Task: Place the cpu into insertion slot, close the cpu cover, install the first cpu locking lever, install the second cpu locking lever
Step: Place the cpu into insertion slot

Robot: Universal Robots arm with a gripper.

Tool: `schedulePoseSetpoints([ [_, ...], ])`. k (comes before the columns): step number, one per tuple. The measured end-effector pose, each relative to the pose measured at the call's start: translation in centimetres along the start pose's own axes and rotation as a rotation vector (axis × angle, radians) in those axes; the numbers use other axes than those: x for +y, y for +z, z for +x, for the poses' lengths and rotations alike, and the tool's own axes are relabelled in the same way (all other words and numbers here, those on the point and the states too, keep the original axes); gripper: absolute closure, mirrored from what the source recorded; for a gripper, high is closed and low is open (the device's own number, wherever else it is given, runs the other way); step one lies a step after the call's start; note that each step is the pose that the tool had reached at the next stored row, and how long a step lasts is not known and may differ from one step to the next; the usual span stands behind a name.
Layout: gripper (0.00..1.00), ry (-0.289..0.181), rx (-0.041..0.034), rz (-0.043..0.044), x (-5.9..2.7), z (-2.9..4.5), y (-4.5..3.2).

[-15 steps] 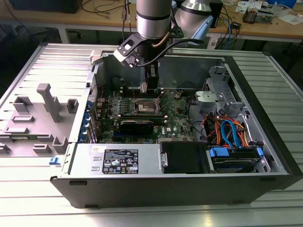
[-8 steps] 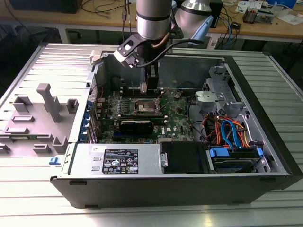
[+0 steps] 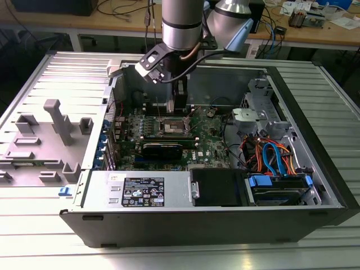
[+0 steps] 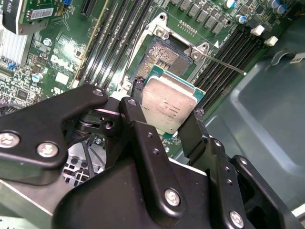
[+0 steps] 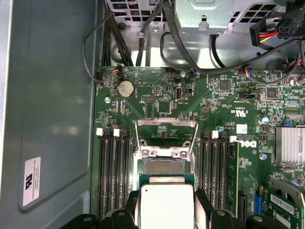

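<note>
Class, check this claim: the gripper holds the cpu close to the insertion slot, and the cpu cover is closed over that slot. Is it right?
No. The cpu cover is open, swung back off the insertion slot, as the first wrist view shows. The rest holds: the gripper holds the cpu close to the slot.

Insertion slot (image 5: 159,166) partly hidden behind cpu (image 5: 165,205), cpu cut off by first wrist view's edge

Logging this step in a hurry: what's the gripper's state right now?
Gripper: shut on the cpu, gripped by its edges, close to the insertion slot.
</note>
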State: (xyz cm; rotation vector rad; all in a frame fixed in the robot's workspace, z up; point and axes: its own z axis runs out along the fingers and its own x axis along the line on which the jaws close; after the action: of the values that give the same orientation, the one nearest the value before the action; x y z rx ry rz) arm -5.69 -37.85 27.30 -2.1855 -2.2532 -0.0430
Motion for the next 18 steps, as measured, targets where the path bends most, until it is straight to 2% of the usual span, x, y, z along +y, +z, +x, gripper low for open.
schedulePoseSetpoints([
  [4,0.45,0.002,0.0000,0.0000,-0.01,-0.01,0.41],
  [18,0.45,0.002,0.0001,-0.0006,-0.10,-0.01,0.56],
])
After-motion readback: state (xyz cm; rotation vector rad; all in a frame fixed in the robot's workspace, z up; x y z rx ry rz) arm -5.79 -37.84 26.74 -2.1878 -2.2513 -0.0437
